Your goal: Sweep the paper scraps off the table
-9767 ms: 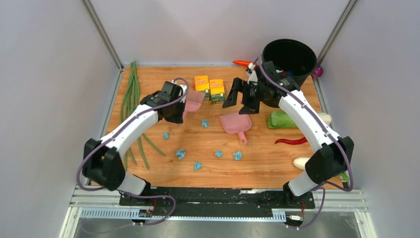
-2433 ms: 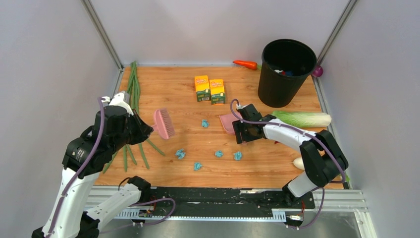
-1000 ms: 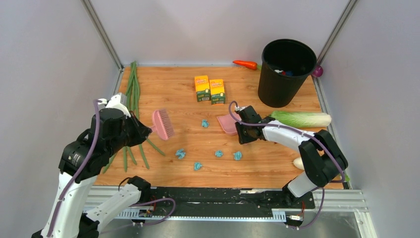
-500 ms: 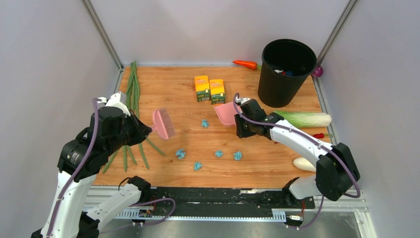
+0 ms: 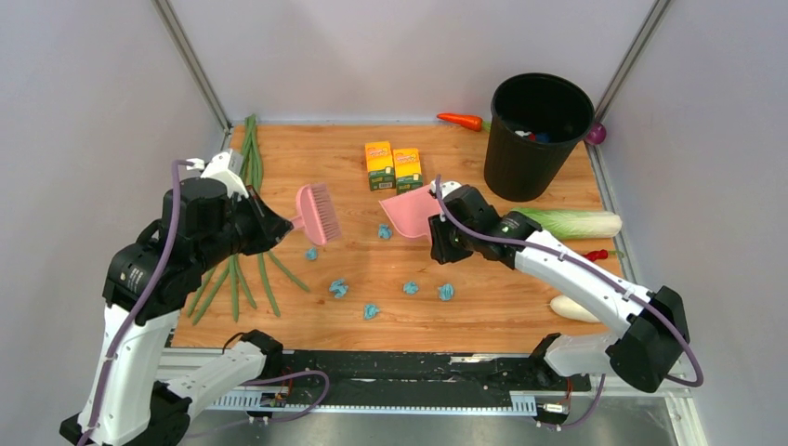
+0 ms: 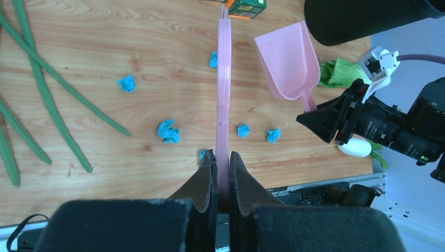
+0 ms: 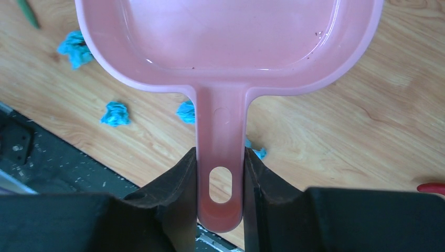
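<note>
Several light-blue paper scraps lie across the middle of the wooden table; the left wrist view shows them on both sides of the brush. My left gripper is shut on the handle of a pink brush, held above the table left of centre and seen edge-on. My right gripper is shut on the handle of the pink dustpan, which is raised and tilted, with scraps below it. The pan looks empty.
A black bin stands at the back right. Two yellow-orange boxes sit behind the dustpan. Long green beans lie along the left edge. A carrot, cabbage, red chili and white radish are on the right.
The right gripper has lifted the dustpan off the table and carried it left and back. The left arm has raised the brush and moved it left.
</note>
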Action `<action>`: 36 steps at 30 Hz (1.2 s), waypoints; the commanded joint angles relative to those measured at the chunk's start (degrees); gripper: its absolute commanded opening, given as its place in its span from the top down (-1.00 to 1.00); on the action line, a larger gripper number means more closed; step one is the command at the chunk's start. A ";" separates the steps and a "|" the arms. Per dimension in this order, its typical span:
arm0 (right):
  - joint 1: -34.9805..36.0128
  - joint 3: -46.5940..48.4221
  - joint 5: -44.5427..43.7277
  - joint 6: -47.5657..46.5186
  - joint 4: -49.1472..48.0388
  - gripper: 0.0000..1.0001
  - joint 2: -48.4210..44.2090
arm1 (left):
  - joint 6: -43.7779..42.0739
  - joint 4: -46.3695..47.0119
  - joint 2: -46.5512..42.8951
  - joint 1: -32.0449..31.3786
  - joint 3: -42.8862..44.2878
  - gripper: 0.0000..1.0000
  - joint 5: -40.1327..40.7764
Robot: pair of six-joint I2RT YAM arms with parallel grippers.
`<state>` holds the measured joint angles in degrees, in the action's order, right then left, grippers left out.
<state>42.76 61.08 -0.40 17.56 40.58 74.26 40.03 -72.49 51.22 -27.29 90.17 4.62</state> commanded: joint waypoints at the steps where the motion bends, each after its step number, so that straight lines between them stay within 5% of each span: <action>1: 2.41 6.15 -1.60 2.04 2.66 0.95 -0.34 | -2.06 2.70 1.51 -0.13 2.47 1.00 -1.20; 26: 4.26 15.56 -7.68 7.04 31.57 1.00 -5.44 | -7.33 2.61 1.24 -0.04 -4.12 1.00 1.71; 36: 4.43 9.15 -1.27 11.88 35.88 1.00 -9.92 | -11.20 6.04 6.60 0.04 -4.74 1.00 1.88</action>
<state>46.76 71.99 -4.86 25.85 73.21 66.72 31.88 -70.46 56.10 -27.29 85.56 6.33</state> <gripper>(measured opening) 0.327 0.066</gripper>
